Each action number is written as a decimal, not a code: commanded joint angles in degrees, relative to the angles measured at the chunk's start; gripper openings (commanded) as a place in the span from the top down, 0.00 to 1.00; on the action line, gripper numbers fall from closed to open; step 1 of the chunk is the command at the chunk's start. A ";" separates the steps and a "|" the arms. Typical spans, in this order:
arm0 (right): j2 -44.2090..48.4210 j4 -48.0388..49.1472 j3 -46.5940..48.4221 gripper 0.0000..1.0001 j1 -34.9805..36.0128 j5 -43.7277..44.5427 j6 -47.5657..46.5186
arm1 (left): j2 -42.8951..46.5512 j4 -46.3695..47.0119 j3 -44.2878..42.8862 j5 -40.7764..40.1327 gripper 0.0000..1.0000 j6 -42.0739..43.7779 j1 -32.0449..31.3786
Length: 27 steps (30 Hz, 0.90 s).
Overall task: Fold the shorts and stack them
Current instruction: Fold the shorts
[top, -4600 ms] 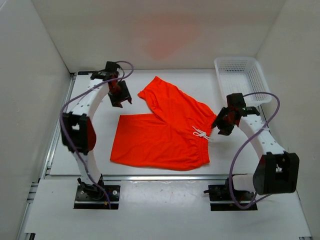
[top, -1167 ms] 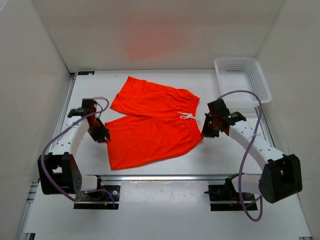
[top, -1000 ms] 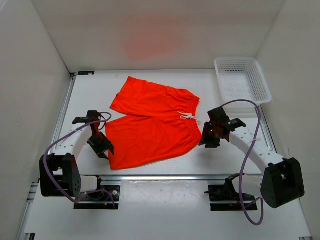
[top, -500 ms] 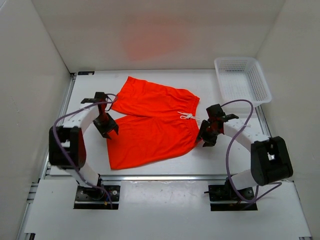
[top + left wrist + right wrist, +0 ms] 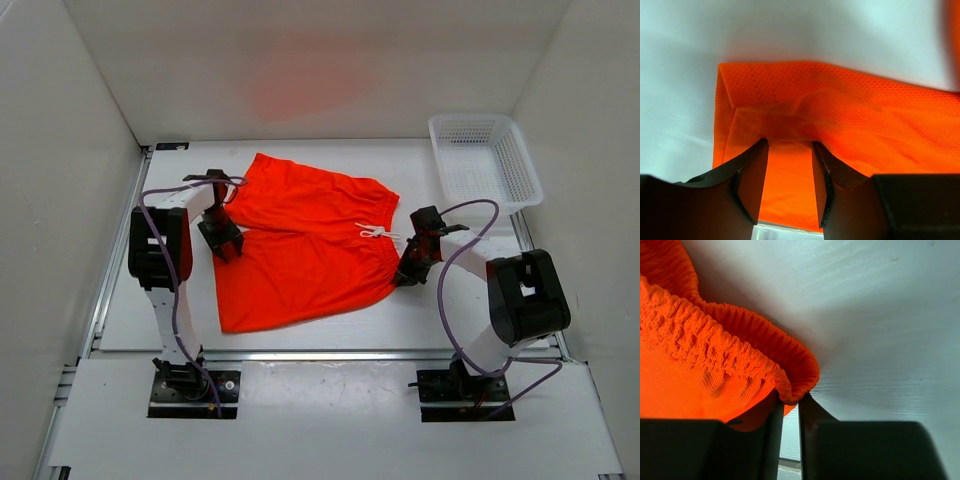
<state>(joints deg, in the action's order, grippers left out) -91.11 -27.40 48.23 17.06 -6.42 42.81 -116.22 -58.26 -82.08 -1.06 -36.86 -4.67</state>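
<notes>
The left tool point(image 5: 222, 241) has been moved onto the hem point(image 5: 724, 105) of the shorts point(image 5: 300, 262), fingers point(image 5: 752, 175) parted. The right tool point(image 5: 408, 272) is clamped on the waistband point(image 5: 735, 357). A fold lift seems readied.

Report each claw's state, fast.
Left claw: open, its fingers straddling a leg hem of the shorts.
Right claw: closed on the shorts' waistband.

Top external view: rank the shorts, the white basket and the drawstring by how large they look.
1. shorts, largest.
2. white mesh basket, clearly smaller.
3. white drawstring, by far the smallest.
</notes>
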 commanded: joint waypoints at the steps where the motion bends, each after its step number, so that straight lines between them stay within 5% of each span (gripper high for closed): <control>1: -2.22 2.70 -0.33 0.86 -0.54 0.26 3.24 | -2.68 0.00 -6.04 -1.40 0.49 1.70 -0.17; 8: -2.76 3.23 0.29 0.91 -0.54 0.26 5.27 | -10.60 -6.58 -20.19 -5.43 0.49 3.38 -0.17; 12: -2.76 2.61 1.43 0.91 0.51 0.26 5.27 | -3.96 -7.92 -18.65 -7.81 0.46 3.38 0.45; 22: -1.71 2.09 2.49 0.91 1.57 1.32 4.75 | 27.59 -7.92 15.61 -0.98 0.43 -2.51 6.78; 27: -1.17 1.56 3.01 0.89 1.57 1.32 4.21 | 31.23 -4.78 26.95 2.63 0.43 -6.56 4.49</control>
<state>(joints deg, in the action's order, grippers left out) -92.53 -25.21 49.45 18.31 -6.50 47.59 -84.90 -66.19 -59.57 -2.28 -40.25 0.60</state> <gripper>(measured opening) 0.154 0.565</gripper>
